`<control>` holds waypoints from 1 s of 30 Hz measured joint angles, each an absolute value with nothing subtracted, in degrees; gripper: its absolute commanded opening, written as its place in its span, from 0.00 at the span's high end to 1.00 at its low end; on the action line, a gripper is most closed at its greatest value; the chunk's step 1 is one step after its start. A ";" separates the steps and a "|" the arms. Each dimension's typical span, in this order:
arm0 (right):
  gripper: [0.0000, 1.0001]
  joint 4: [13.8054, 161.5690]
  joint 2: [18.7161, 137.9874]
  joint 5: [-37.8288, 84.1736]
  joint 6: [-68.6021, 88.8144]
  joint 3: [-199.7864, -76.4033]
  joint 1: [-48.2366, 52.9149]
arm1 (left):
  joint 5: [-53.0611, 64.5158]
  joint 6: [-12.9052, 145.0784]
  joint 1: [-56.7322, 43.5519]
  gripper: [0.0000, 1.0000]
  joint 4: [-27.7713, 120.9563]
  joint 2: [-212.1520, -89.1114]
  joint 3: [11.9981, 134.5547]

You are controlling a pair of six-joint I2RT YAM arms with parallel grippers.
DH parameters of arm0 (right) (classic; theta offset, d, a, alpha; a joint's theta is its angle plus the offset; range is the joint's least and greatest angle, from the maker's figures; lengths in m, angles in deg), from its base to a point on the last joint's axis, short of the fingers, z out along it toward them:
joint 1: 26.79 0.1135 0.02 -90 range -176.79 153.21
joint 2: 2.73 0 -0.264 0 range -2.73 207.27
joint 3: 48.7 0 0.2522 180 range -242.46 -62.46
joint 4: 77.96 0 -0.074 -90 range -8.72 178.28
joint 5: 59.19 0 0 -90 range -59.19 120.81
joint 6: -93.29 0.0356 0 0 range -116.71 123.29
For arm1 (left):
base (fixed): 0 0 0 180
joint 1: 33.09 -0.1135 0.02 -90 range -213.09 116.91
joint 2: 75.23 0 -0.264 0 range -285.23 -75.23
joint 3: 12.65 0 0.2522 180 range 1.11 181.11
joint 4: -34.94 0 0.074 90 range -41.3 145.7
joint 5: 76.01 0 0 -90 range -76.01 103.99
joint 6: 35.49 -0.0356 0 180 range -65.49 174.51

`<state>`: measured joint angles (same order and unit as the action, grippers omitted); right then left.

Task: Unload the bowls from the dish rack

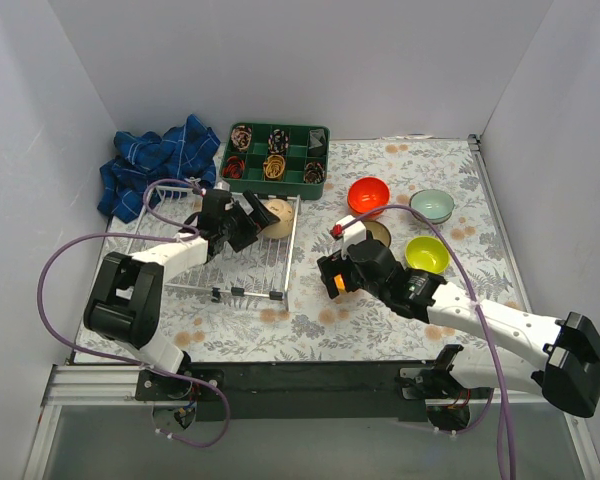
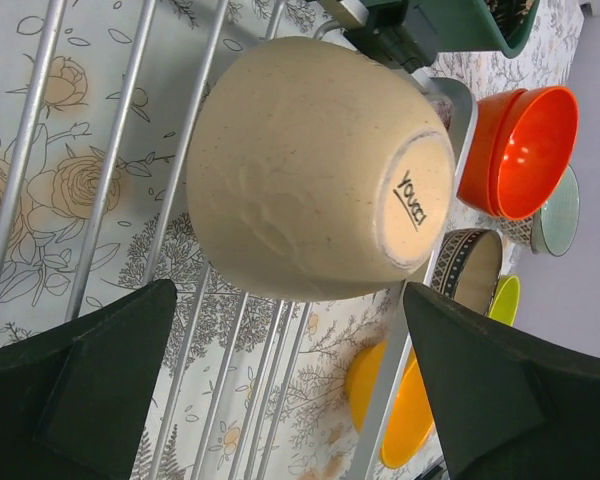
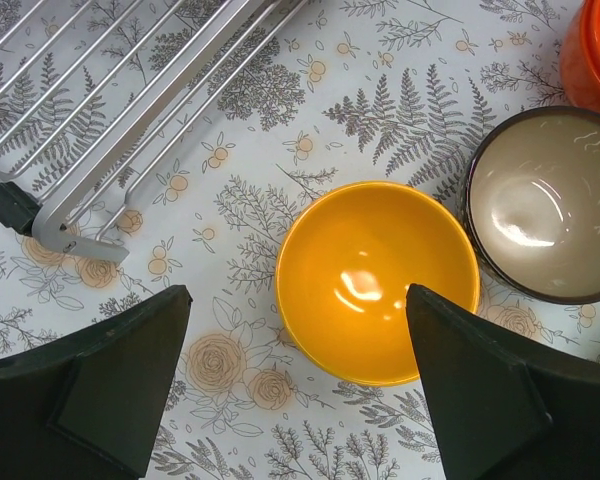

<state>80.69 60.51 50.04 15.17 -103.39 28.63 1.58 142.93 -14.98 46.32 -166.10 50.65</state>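
Observation:
The white wire dish rack [image 1: 230,270] lies left of centre. A beige bowl [image 1: 277,215] rests tipped in its far right corner, base toward my left wrist camera [image 2: 310,170]. My left gripper [image 1: 235,225] is open, its fingers just short of that bowl [image 2: 290,380]. My right gripper [image 1: 335,282] is open above a yellow-orange bowl [image 3: 375,280] that stands upright on the table right of the rack. An orange-red bowl [image 1: 367,195], a pale teal bowl [image 1: 432,206], a lime green bowl [image 1: 427,254] and a dark brown bowl [image 1: 375,235] stand on the table at the right.
A green compartment tray [image 1: 275,160] of small items stands behind the rack. A blue checked cloth [image 1: 155,165] lies at the back left. White walls close in the table on three sides. The rack's corner [image 3: 70,235] lies left of the yellow-orange bowl.

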 measured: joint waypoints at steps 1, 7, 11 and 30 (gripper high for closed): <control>0.03 80.69 60.47 49.99 15.15 -103.39 28.63 | 1.65 143.52 -14.98 0.02 45.47 -166.21 49.97; 0.03 80.23 61.52 47.68 14.91 -103.56 28.63 | 1.98 148.68 -14.96 0.02 37.60 -166.21 45.42; 0.03 79.00 63.36 45.84 14.67 -104.04 28.63 | 2.83 151.80 -14.96 0.02 33.47 -165.31 42.84; 0.03 77.65 63.71 44.94 13.14 -104.87 28.63 | 6.83 159.39 -14.96 0.02 26.26 -166.18 40.20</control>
